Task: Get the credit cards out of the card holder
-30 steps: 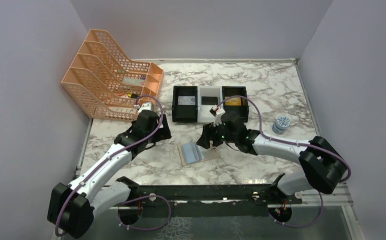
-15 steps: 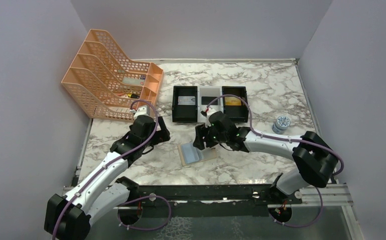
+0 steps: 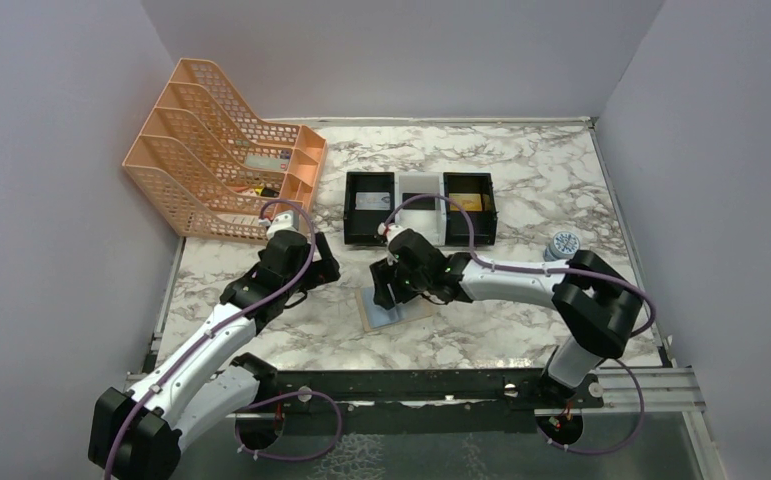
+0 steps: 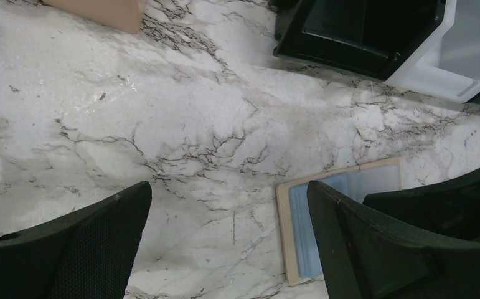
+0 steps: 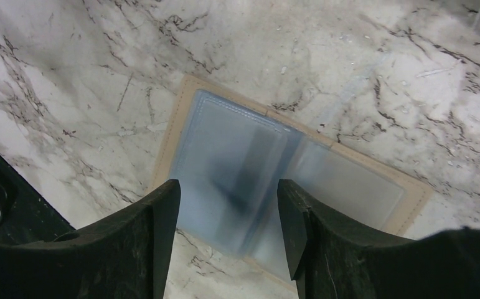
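Note:
The card holder (image 3: pixel 397 310) lies spread open on the marble table, tan-edged with grey-blue clear sleeves. My right gripper (image 3: pixel 385 292) hovers right over it, open. In the right wrist view its fingers straddle the sleeves of the card holder (image 5: pixel 225 156), which lie flat between them; the right gripper (image 5: pixel 228 215) grips nothing. My left gripper (image 3: pixel 327 264) is wide open, just left of the holder. In the left wrist view the card holder (image 4: pixel 302 218) peeks out beside the right finger of the left gripper (image 4: pixel 228 215). I cannot make out any credit card in the sleeves.
Behind the holder stand a black tray (image 3: pixel 369 228) with a pale card, a white tray (image 3: pixel 419 190) and a black tray (image 3: pixel 469 230) with a yellow card. An orange file rack (image 3: pixel 221 165) fills the back left. A small round tin (image 3: pixel 561 243) sits at the right.
My right arm has swung left and come over the open card holder, its jaws narrowing a little. The left arm shifted slightly at first, then stayed still, wide open.

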You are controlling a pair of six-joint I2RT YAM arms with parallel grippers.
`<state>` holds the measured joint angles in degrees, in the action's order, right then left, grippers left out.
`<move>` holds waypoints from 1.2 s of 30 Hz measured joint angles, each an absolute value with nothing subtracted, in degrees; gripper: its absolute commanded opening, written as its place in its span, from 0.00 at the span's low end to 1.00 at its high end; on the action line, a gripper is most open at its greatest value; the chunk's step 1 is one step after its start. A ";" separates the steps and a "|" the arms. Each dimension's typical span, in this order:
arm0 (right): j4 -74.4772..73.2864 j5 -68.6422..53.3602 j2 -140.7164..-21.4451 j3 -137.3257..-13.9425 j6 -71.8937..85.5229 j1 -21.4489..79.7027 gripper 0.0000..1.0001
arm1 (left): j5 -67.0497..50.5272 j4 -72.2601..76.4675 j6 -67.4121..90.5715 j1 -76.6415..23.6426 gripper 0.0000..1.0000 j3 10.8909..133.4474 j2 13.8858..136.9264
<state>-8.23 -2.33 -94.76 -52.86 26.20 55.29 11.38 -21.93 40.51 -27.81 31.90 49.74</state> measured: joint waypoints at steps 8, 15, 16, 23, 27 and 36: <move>-11.31 1.61 -100.22 -58.50 25.41 59.07 0.62 | 13.39 -22.00 41.34 -27.81 0.99 31.42 48.05; -13.39 3.84 -102.96 -60.84 25.32 59.57 0.67 | 14.35 -22.11 41.93 -27.81 0.99 30.70 46.87; -13.58 4.03 -103.15 -61.04 25.34 59.57 0.68 | 14.37 -22.13 41.93 -27.81 0.99 30.63 46.87; -13.82 4.69 -103.39 -61.23 25.87 59.68 0.69 | 14.37 -22.22 41.95 -27.81 0.99 30.50 47.03; -13.65 4.16 -103.39 -61.21 25.87 59.68 0.73 | 14.37 -22.22 41.98 -27.81 0.99 30.50 47.11; -13.04 2.55 -103.28 -61.01 27.03 59.68 0.75 | 14.02 -22.33 42.33 -27.81 0.99 30.50 48.21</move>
